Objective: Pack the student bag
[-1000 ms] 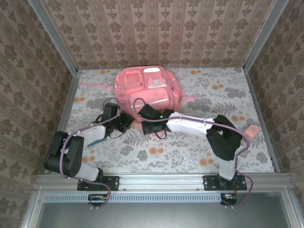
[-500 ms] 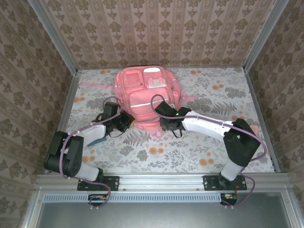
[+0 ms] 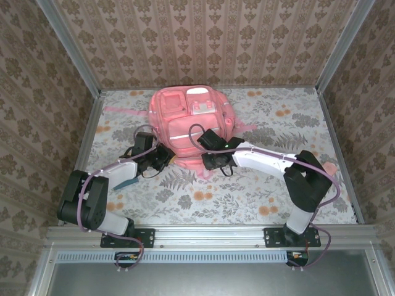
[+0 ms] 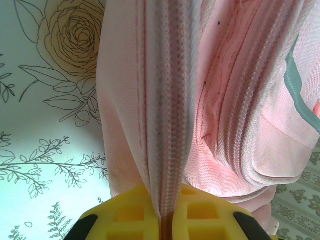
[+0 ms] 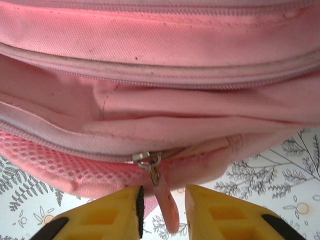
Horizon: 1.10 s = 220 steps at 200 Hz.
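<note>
Barely begun, I'd say: the zip (image 5: 148, 159) at the right gripper (image 5: 162, 195) looks closed, nothing packed that I can see. Its jaws stand a narrow gap apart, pink zip pull (image 5: 169, 214) hanging between, not pinched. Left gripper (image 4: 162, 216) jaws clamp the zipped edge of the student bag (image 3: 185, 114), lying flat at upper centre of the floral surface (image 3: 278, 123)

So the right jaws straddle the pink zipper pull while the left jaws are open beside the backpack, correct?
Not quite. The left gripper is not open: the left wrist view shows its jaws closed on the zipper seam of the pink backpack. The rest holds: the right gripper has its jaws apart with the zipper pull between them.
</note>
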{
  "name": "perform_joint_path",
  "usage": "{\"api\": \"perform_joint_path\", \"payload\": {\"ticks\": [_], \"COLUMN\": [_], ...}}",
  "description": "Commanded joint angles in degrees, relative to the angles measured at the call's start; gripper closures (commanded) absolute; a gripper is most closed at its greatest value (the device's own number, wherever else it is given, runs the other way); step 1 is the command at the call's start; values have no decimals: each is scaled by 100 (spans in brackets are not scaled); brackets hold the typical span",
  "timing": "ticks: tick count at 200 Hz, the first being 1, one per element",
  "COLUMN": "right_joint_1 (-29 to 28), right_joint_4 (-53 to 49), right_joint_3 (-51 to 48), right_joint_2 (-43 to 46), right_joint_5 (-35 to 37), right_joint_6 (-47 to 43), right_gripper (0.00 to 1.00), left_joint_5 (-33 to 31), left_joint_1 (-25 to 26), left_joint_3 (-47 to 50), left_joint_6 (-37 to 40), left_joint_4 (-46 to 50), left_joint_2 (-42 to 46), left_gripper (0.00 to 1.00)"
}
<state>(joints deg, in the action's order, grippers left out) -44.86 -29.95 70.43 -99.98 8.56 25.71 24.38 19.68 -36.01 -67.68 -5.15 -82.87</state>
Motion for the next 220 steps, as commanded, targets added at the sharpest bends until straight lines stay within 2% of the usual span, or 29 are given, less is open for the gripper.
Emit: {"api": "perform_joint_path", "payload": {"ticks": [1, 14, 25, 34, 57, 81, 97, 114, 149, 172, 185, 220], "right_joint_1": [30, 35, 38, 39, 215, 667, 935, 970, 624, 181, -38, -317], "right_joint_4": [82, 74, 0, -54, -428, -507, -486, -375, 270, 649, 859, 1085], "right_joint_3": [207, 207, 191, 152, -97, -549, -743, -807, -838, -751, -626, 29], "right_joint_2": [-158, -179, -160, -111, 104, 405, 535, 667, 960, 975, 834, 103], "right_joint_5": [-30, 45, 307, 656, 1534, 1760, 1608, 1308, -510, -1259, -1470, -1500], "right_joint_6": [-116, -97, -29, 54, 333, 719, 837, 708, 44, -59, 53, 612], "right_gripper": [75, 84, 95, 99, 100, 100, 100, 100, 100, 100, 100, 100], "left_joint_5": [-15, -27, -40, -69, -118, -127, -116, -109, -212, -436, -601, -859], "left_joint_1": [-26, -27, -35, -48, -143, -295, -348, -369, -584, -865, -1020, -1204], "left_joint_3": [-192, -205, -199, -196, -144, -87, -95, -166, -535, -787, -828, -764], "left_joint_6": [191, 203, 231, 249, 351, 463, 548, 652, 1151, 1585, 1721, 1834], "left_joint_4": [-95, -85, -58, -20, 94, 204, 268, 354, 867, 1409, 1664, 2245], "left_joint_2": [70, 70, 70, 85, 145, 225, 270, 289, 300, 376, 512, 1140], "left_gripper": [100, 100, 100, 100, 100, 100, 100, 100, 100, 83, 68, 37]}}
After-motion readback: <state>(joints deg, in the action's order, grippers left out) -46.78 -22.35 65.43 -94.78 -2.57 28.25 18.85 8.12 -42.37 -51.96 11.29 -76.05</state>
